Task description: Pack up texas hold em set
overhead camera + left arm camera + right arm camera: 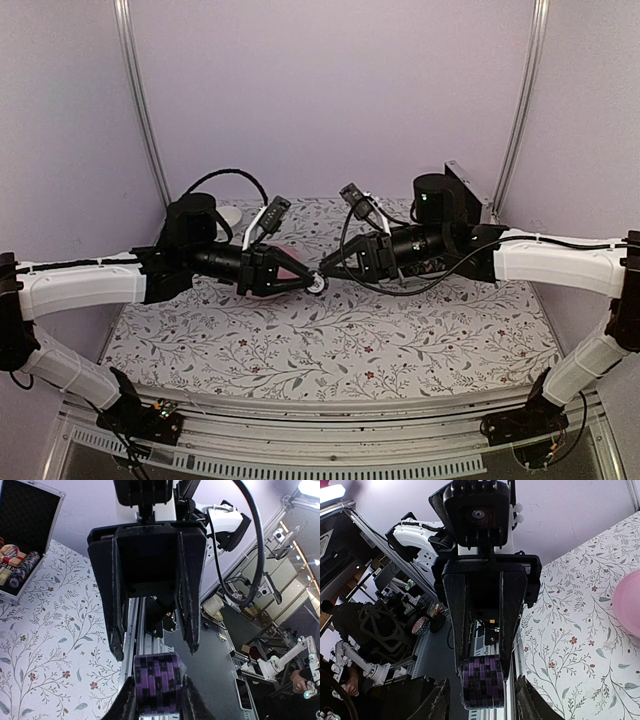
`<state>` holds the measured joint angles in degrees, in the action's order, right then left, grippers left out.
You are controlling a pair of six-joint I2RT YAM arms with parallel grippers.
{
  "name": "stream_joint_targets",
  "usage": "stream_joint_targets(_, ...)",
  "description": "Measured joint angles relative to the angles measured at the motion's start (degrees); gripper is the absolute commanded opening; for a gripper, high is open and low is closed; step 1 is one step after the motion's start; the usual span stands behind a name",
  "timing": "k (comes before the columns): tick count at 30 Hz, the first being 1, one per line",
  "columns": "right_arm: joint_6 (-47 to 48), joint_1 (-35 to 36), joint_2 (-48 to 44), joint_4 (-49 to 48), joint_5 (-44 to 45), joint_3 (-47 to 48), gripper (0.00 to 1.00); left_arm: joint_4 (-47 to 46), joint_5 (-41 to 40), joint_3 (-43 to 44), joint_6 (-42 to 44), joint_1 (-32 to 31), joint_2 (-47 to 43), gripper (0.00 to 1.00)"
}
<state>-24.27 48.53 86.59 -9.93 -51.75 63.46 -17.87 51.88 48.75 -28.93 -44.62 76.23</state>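
Desk: your desk [330, 340] wears a white cloth printed with grey leafy sprigs and small red flowers. A metal rail [330, 425] runs along its near edge, where both arm bases are bolted.
Room: pale lilac walls [330, 90] close in the back and both sides. A slim metal post stands in each back corner, the left post [140, 100] and the right post [522, 100].
Beyond the desk: your wrist views look past the near edge into a dim workshop with cables, other white robot arms and a bright lamp [310, 487] overhead.
Left gripper [156, 692]: its jaws are closed on the chip stack [481, 682], pressing on the stack's two ends.
Chip stack: purple and black, held in the air above the middle of the desk, between your two arms and clear of the cloth.
Right gripper [155, 651]: it faces the left one tip to tip. Its jaws stand open, one finger on each side of the stack with a gap showing on both sides, so they hold nothing.
Case [27, 515]: it sits open at the far right of the desk, behind your right arm, with its silver-edged, black-lined lid raised. More chips [20, 565] lie in rows in its tray.
Plate [627, 600]: pink, on the cloth below your left arm's wrist, only partly seen.
Bowl [231, 215]: white, near the far left edge of the desk, just behind your left arm.
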Motion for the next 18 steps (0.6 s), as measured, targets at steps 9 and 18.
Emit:
stream_joint_targets(9, -0.17, 0.61, 1.42, -0.09, -0.72, 0.0, 0.44, -0.28, 0.07, 0.0, 0.02, -0.02, 0.0, 0.0)
stream_joint_targets(18, -0.24, 1.42, 2.01, -0.15, -1.92, 0.0, 0.26, -0.48, 0.17, 0.0, 0.0, -0.02, 0.02, 0.0)
